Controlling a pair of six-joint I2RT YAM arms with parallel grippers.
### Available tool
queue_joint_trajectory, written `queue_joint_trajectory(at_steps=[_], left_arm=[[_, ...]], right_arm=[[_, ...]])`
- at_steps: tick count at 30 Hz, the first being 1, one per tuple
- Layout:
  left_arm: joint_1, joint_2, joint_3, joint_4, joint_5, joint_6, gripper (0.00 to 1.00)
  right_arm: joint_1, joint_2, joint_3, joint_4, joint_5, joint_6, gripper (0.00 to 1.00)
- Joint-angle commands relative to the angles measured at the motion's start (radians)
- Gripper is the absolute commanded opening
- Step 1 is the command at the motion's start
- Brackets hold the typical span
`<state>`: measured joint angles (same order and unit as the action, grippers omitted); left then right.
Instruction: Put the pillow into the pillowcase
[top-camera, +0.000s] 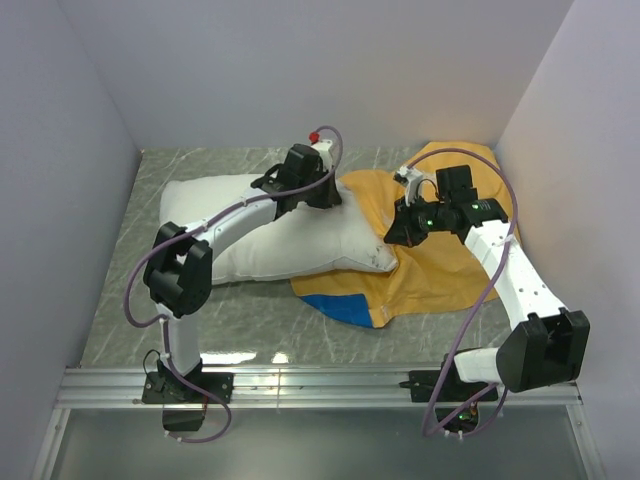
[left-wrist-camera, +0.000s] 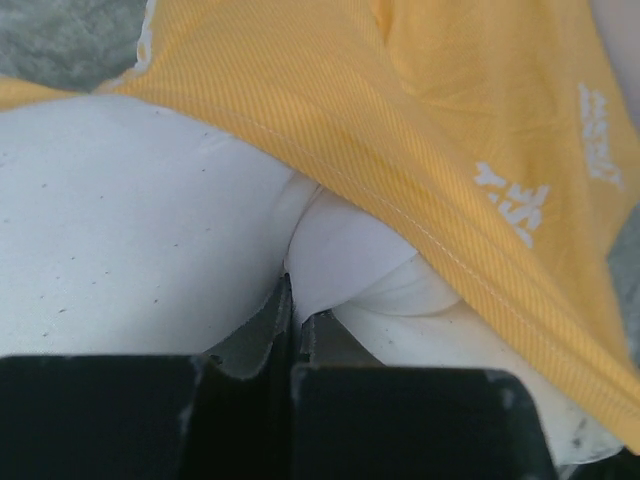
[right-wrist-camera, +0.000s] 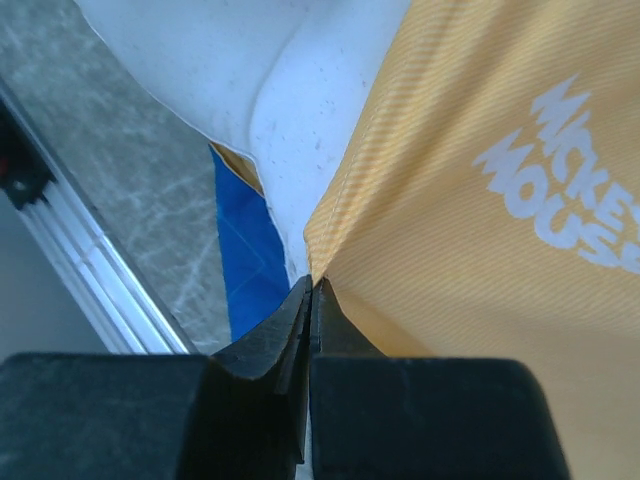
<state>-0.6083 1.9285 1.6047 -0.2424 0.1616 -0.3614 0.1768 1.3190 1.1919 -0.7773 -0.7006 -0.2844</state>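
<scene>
Top external view shows the white pillow (top-camera: 250, 230) lying across the grey marbled table (top-camera: 250, 325), its right end tucked just under the orange pillowcase (top-camera: 450, 270), which spreads to the right with a blue corner showing at the near edge. On the left wrist view the left gripper (left-wrist-camera: 292, 322) has its jaws pressed together on a fold of pillow fabric, beneath the orange hem. On the right wrist view the right gripper (right-wrist-camera: 309, 300) is clamped on the pillowcase's orange edge.

pillow (top-camera: 270, 250) on table (top-camera: 250, 330) at left, right end partly in pillowcase (top-camera: 440, 280) at right
</scene>
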Motion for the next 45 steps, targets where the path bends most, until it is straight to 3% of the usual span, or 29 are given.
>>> queue_joint_trajectory(at_steps=[1, 5, 8, 17, 24, 27, 30, 34, 38, 45], left_arm=[[0.071, -0.017, -0.009, 0.1, -0.025, -0.218, 0.0], [0.067, -0.02, 0.055, -0.001, -0.152, -0.183, 0.0], [0.119, -0.017, 0.034, 0.018, -0.128, -0.253, 0.0], [0.076, 0.041, 0.141, 0.009, -0.253, -0.274, 0.0], [0.102, 0.095, 0.225, -0.012, -0.301, -0.261, 0.0], [0.117, 0.081, 0.192, 0.008, -0.162, -0.335, 0.0], [0.108, 0.017, 0.071, 0.141, 0.031, -0.442, 0.0], [0.064, -0.074, -0.014, 0.236, 0.191, -0.507, 0.0], [0.045, -0.118, -0.043, 0.276, 0.288, -0.612, 0.0], [0.035, -0.111, -0.049, 0.412, 0.305, -0.748, 0.0]], right_arm=[[0.013, 0.006, 0.038, -0.033, -0.131, 0.122, 0.0], [0.003, 0.017, 0.095, -0.076, -0.152, 0.103, 0.0], [-0.002, -0.021, 0.081, -0.077, -0.163, 0.112, 0.0], [0.003, -0.021, 0.086, -0.234, -0.339, -0.025, 0.0], [0.012, 0.009, 0.087, -0.277, -0.373, -0.068, 0.0], [0.015, -0.001, 0.064, -0.137, -0.324, 0.048, 0.0], [0.033, -0.012, 0.031, 0.072, -0.22, 0.226, 0.0], [0.049, 0.037, 0.061, 0.193, -0.155, 0.393, 0.0], [0.05, 0.026, 0.086, 0.301, -0.152, 0.499, 0.0], [0.059, -0.056, 0.067, 0.398, -0.134, 0.613, 0.0]])
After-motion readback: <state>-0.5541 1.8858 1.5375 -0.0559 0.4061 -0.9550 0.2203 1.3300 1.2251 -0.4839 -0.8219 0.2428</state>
